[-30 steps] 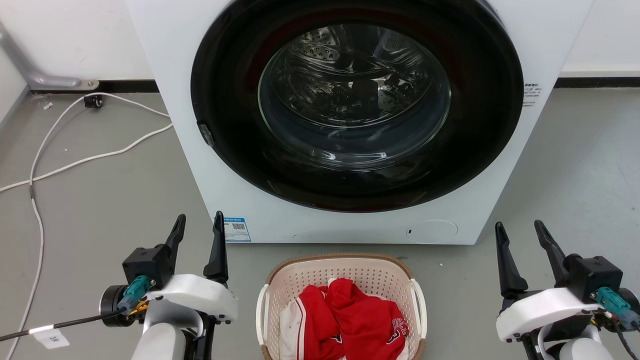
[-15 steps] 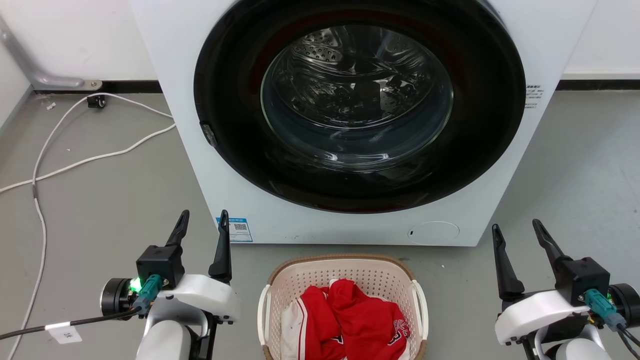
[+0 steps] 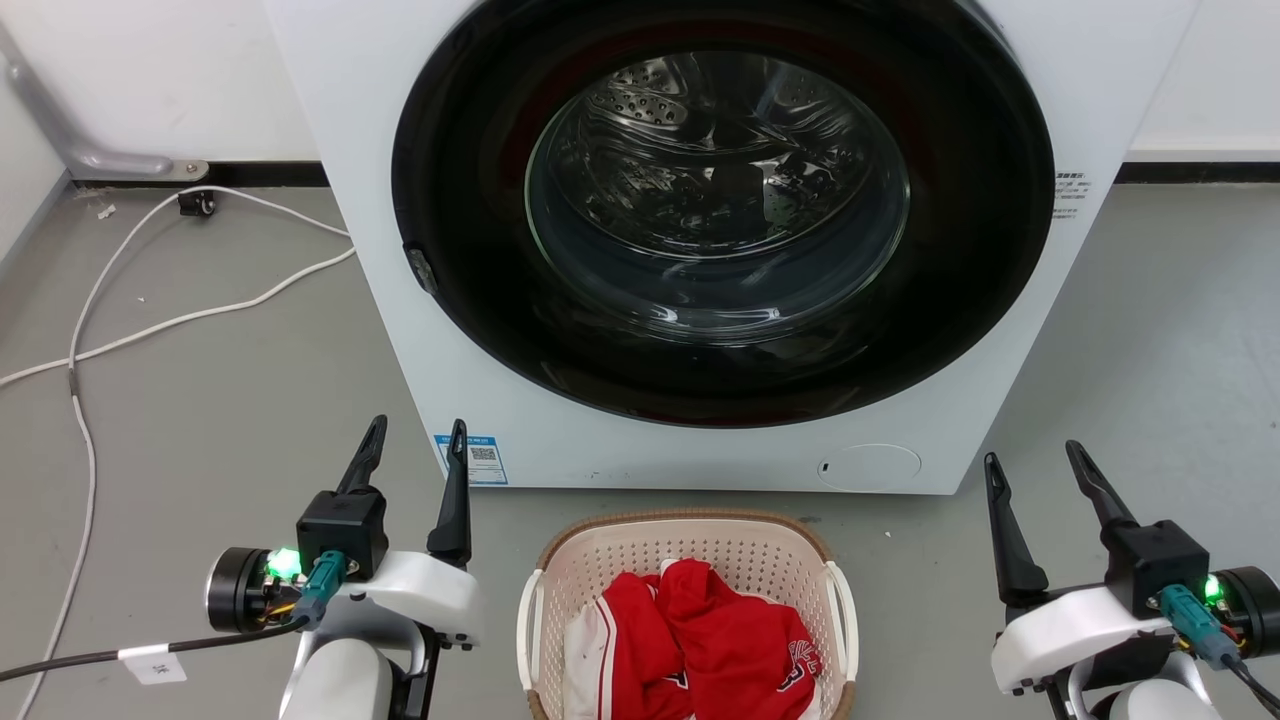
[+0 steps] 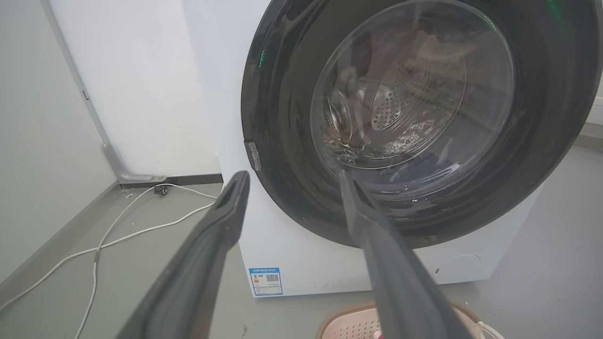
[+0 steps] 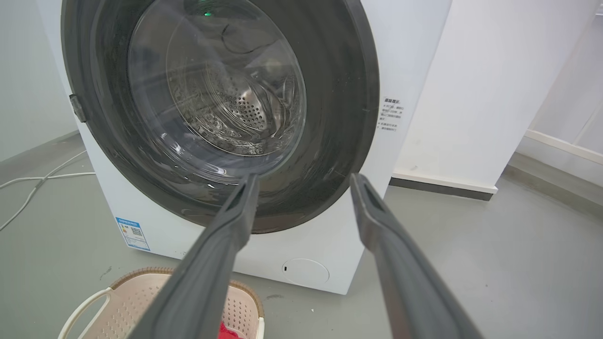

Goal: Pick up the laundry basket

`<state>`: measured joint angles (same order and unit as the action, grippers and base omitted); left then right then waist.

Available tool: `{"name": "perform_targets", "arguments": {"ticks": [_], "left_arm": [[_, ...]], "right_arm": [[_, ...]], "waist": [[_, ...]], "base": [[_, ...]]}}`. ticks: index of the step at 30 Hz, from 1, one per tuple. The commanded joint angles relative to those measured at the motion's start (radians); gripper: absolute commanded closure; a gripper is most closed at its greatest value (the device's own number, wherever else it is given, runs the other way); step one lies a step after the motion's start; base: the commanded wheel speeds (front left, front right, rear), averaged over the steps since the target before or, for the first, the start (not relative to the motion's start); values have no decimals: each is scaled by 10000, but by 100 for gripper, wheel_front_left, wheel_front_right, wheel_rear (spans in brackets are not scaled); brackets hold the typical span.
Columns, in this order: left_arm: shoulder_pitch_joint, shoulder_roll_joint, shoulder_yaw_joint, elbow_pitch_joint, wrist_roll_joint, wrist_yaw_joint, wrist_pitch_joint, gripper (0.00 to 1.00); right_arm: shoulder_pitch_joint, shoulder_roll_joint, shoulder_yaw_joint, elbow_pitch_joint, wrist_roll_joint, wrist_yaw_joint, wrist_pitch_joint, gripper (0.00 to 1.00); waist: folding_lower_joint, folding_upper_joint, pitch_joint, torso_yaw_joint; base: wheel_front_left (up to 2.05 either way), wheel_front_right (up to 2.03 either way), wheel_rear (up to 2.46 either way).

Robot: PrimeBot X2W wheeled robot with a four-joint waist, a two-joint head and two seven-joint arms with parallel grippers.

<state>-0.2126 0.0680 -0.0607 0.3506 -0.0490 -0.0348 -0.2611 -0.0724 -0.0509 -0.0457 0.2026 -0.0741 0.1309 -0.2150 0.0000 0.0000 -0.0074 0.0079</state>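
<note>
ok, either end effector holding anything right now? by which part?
Nothing held. Left end effector and right end effector are both open and empty, either side of the laundry basket; its handles untouched.

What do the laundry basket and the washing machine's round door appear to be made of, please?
The laundry basket looks like moulded plastic, matte cream, judging by its even rows of holes; its brown rim looks woven, perhaps patterned plastic. The washing machine door has a clear, glossy bowl, glass or plastic, showing reflections, set in a shiny black ring, probably plastic.
</note>
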Motion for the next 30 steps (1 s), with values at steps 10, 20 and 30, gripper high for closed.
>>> {"name": "perform_targets", "arguments": {"ticks": [10,20,30], "left_arm": [[-64,-49,73,46,-108,-17,-46,0],[-78,-75,145,155,-86,-60,-46,0],[-207,-101,118,292,-31,-42,-46,0]], "right_arm": [[-148,12,-34,227,342,-3,-130,0],[-190,12,-21,301,370,-3,-157,0],[-255,12,-26,412,534,-3,-25,0]], "waist": [[0,0,-7,17],[0,0,-22,9],[0,0,40,-13]], "base": [[0,0,0],[0,0,0],[0,0,0]]}}
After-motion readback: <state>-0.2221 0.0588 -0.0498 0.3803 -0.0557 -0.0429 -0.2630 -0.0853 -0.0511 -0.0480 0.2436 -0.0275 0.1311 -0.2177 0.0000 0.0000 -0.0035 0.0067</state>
